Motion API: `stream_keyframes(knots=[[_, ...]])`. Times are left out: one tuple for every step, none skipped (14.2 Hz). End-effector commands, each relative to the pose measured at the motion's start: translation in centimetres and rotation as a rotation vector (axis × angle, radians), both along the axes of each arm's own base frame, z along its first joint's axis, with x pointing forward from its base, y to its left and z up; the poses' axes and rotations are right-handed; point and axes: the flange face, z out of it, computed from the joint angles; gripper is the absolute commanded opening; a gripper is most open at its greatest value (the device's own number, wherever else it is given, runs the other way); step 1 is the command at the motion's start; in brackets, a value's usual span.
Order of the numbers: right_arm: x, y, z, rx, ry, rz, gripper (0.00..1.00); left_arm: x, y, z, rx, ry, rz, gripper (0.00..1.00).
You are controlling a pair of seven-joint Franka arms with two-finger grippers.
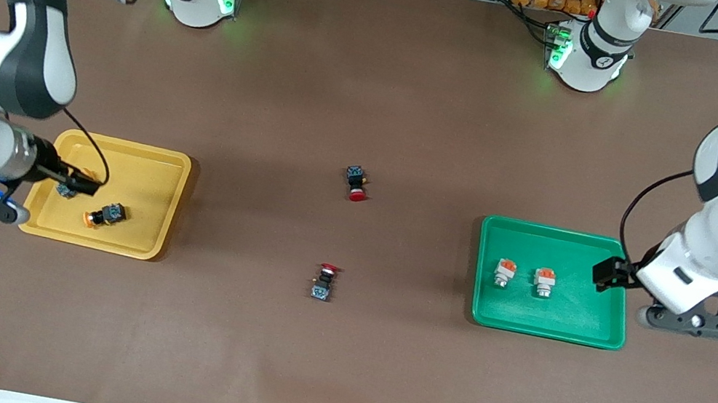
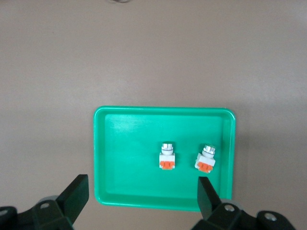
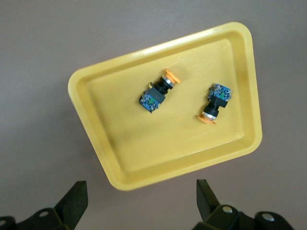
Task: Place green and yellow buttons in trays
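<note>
Four buttons in trays

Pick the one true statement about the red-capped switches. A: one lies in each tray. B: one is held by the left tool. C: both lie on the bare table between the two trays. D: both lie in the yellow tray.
C: both red-capped switches lie on the table between the yellow tray and the green tray, each tray holding only its own two buttons.
</note>
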Motion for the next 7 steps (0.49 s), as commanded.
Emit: stream_keyframes(knots=[[-3.0,-0.6,2.8,0.034,-0.027,0.13,1.0,-2.0,0.3,3.0,-0.022,0.014,0.003,1.0],[-3.4,-1.0,3.5,0.043,-0.012,0.162,1.0,-2.6,1.2,4.1,-0.025,0.019,0.017,1.0],[-3.8,-1.0,4.4,0.046,-0.007,0.178,1.0,-3.3,1.4,5.2,-0.024,0.024,0.02,1.0],[-4.3,-0.4,5.9,0.048,-0.02,0.204,1.0,-4.0,1.5,6.0,-0.02,0.04,0.02,1.0],[-4.9,0.6,7.1,0.054,-0.021,0.248,1.0,-4.7,1.8,6.9,-0.019,0.052,0.027,1.0],[-5.5,1.6,8.5,0.057,-0.03,0.289,1.0,-5.6,2.3,8.0,-0.026,0.056,0.035,1.0],[-6.1,2.1,9.8,0.058,-0.04,0.309,1.0,-6.4,2.7,9.0,-0.032,0.066,0.032,1.0]])
